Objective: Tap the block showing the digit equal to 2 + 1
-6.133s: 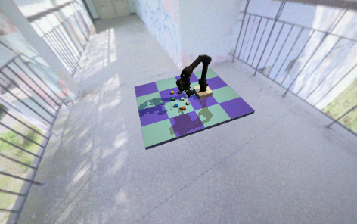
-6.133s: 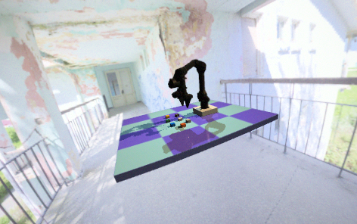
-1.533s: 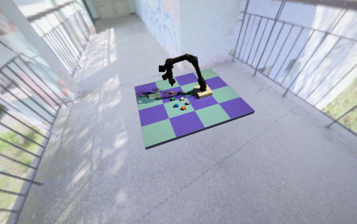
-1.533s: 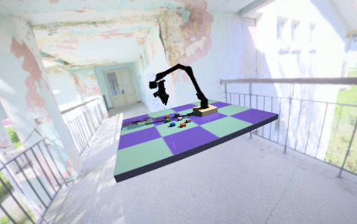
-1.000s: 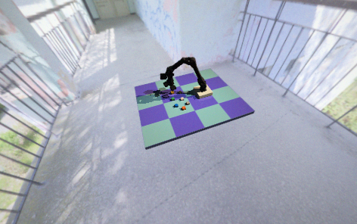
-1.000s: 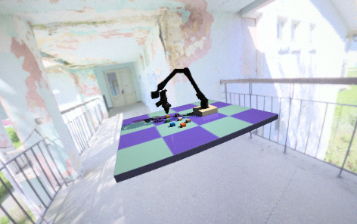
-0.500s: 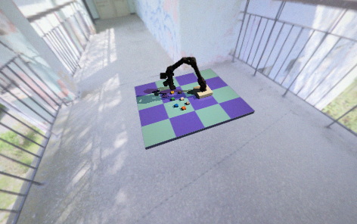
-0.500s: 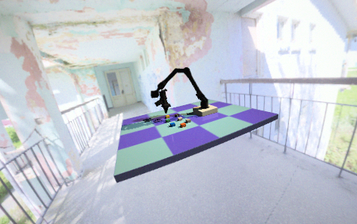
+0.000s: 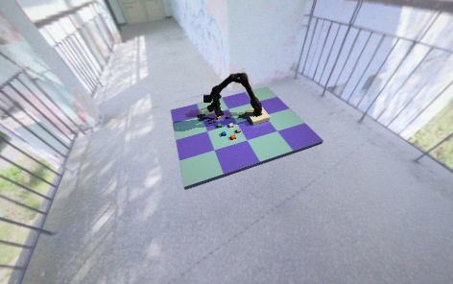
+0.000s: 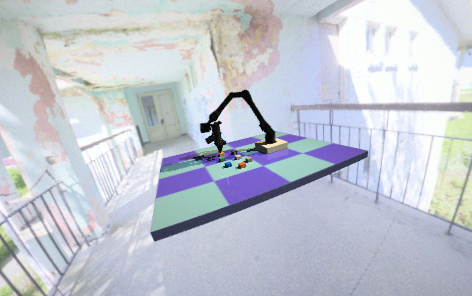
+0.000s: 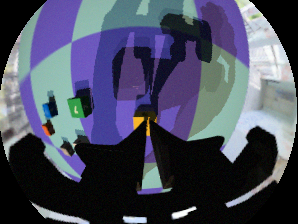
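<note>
My gripper is shut, with its tips together over the yellow-orange block. In the wrist view, orange shows on both sides of the tips and nothing shows clearly between them. The tips hide its digit. A green block sits apart from the gripper; its pale digit is not clear enough to read. A blue block and a red-orange block lie farther off, digits unreadable.
A dark block lies near the yellow-orange one, toward the arm's base. A pinkish block and a tan block lie between it and the red-orange block. The arm's shadow falls across the checkered top.
</note>
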Tool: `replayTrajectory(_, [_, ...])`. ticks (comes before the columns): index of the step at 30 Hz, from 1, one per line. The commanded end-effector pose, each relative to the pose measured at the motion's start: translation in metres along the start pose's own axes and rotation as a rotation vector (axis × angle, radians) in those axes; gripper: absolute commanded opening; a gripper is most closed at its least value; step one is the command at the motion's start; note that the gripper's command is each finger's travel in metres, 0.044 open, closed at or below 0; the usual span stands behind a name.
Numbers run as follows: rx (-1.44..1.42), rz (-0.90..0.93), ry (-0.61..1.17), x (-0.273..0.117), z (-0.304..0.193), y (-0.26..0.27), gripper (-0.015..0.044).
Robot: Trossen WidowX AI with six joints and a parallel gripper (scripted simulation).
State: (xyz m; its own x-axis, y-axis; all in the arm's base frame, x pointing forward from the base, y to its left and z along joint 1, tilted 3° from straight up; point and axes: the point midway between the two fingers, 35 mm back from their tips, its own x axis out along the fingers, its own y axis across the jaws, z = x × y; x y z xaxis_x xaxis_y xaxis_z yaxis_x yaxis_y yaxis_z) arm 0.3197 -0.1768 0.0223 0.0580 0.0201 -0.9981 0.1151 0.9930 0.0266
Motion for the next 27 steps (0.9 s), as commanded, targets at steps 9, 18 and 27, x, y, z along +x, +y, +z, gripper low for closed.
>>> replayTrajectory(9, [0.004, 0.002, 0.001, -0.021, 0.0, 0.0, 0.002])
replayTrajectory(18, [-0.022, -0.003, -0.007, -0.035, 0.008, 0.036, 0.0151])
replayTrajectory(27, [-0.054, 0.005, -0.02, -0.067, 0.006, 0.169, 0.0387])
